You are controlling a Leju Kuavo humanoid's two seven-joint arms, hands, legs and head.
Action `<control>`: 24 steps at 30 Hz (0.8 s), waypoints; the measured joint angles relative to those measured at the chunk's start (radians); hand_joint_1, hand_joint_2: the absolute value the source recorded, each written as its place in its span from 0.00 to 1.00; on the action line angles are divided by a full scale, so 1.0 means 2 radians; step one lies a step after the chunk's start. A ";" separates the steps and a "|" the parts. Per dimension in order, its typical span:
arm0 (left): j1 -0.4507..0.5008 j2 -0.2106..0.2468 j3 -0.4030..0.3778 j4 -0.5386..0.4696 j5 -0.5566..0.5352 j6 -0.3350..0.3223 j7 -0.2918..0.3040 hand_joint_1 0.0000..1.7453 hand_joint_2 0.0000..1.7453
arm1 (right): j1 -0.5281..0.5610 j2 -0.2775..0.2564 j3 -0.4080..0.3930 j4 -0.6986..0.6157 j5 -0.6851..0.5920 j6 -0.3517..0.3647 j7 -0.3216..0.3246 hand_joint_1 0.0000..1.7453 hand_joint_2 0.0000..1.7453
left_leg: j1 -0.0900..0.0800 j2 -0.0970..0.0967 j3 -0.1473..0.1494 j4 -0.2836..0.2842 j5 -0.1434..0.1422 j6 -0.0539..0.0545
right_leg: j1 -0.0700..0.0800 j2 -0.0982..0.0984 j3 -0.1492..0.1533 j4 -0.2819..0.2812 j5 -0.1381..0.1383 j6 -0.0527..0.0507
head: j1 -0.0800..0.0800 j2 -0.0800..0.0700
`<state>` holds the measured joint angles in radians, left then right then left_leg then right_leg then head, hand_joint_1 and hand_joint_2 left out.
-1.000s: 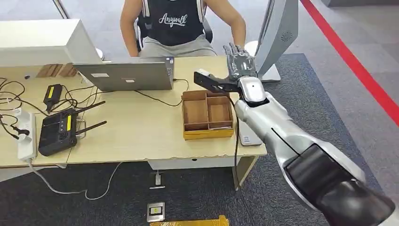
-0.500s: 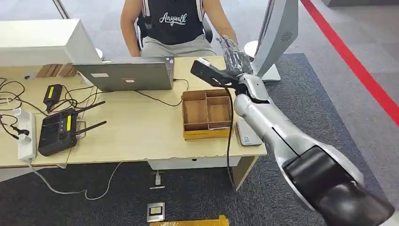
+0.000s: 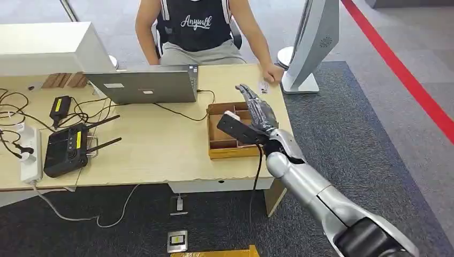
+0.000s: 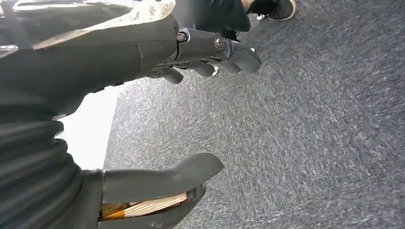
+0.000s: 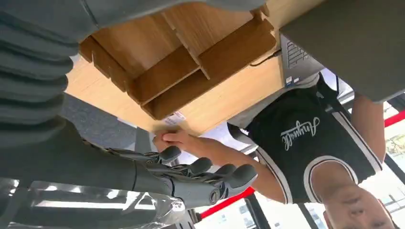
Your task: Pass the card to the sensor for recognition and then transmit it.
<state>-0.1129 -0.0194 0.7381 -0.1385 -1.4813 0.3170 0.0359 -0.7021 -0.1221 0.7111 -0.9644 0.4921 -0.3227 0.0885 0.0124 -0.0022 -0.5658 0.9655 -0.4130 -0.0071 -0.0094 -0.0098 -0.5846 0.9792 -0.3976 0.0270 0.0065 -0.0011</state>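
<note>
The right hand point(image 3: 256, 116) hovers empty with fingers extended over the wooden tray point(image 3: 222, 147) near the table's point(image 3: 160, 150) right edge, while a person's hand point(image 3: 273, 73) rests beside the card point(image 3: 264, 87) at the far right corner.

Look at your right arm point(image 3: 316, 187): a smooth silver shell that thickens toward a black shoulder section near the camera. A thin black cable point(image 3: 256, 176) hangs from the wrist. Your right hand point(image 3: 257, 115) has dark grey, glossy fingers and a broad black thumb piece. Up close in the right wrist view, you've got a grey ribbed cover point(image 5: 28, 76) at the wrist and rounded dark fingertips point(image 5: 239, 174). Your left hand point(image 4: 191, 52) has the same build, with small round screws point(image 4: 181, 36) at the knuckles and a thick grey thumb point(image 4: 162, 179).
</note>
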 joint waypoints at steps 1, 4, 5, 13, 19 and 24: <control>0.000 0.000 0.000 0.000 0.000 0.000 0.000 0.00 1.00 | 0.002 -0.001 0.000 -0.003 0.000 0.000 0.000 0.00 1.00 | 0.000 0.000 0.000 0.000 0.000 0.000 | 0.000 0.000 0.000 0.000 0.000 0.000 | 0.000 0.000; 0.000 0.000 0.002 0.000 0.000 0.000 0.000 0.00 1.00 | 0.008 -0.008 0.001 -0.019 -0.001 0.001 0.000 0.00 1.00 | 0.000 0.000 0.000 0.000 0.000 0.000 | 0.000 0.000 0.000 0.000 0.000 0.000 | 0.000 0.000; 0.000 0.000 0.002 0.000 0.000 0.000 0.000 0.00 1.00 | 0.009 -0.009 0.001 -0.022 -0.001 0.001 0.000 0.00 1.00 | 0.000 0.000 0.000 0.000 0.000 0.000 | 0.000 0.000 0.000 0.000 0.000 0.000 | 0.000 0.000; 0.000 0.000 0.004 0.000 0.000 0.000 0.000 0.00 1.00 | 0.014 -0.016 0.004 -0.038 -0.001 0.002 0.000 0.00 1.00 | 0.000 0.000 0.000 0.000 0.000 0.000 | 0.000 0.000 0.000 0.000 0.000 0.000 | 0.000 0.000; 0.000 0.000 0.004 0.000 0.000 0.000 0.000 0.00 1.00 | 0.016 -0.019 0.004 -0.045 -0.001 0.002 0.000 0.00 1.00 | 0.000 0.000 0.000 0.000 0.000 0.000 | 0.000 0.000 0.000 0.000 0.000 0.000 | 0.000 0.000; 0.000 0.000 0.004 0.000 0.000 0.000 0.000 0.00 1.00 | 0.017 -0.021 0.004 -0.049 -0.001 0.002 0.000 0.00 1.00 | 0.000 0.000 0.000 0.000 0.000 0.000 | 0.000 0.000 0.000 0.000 0.000 0.000 | 0.000 0.000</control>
<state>-0.1135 -0.0191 0.7454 -0.1385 -1.4813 0.3174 0.0359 -0.6684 -0.1633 0.7187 -1.0620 0.4902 -0.3185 0.0885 0.0124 -0.0022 -0.5658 0.9655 -0.4130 -0.0071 -0.0094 -0.0098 -0.5845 0.9793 -0.3976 0.0270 0.0065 -0.0011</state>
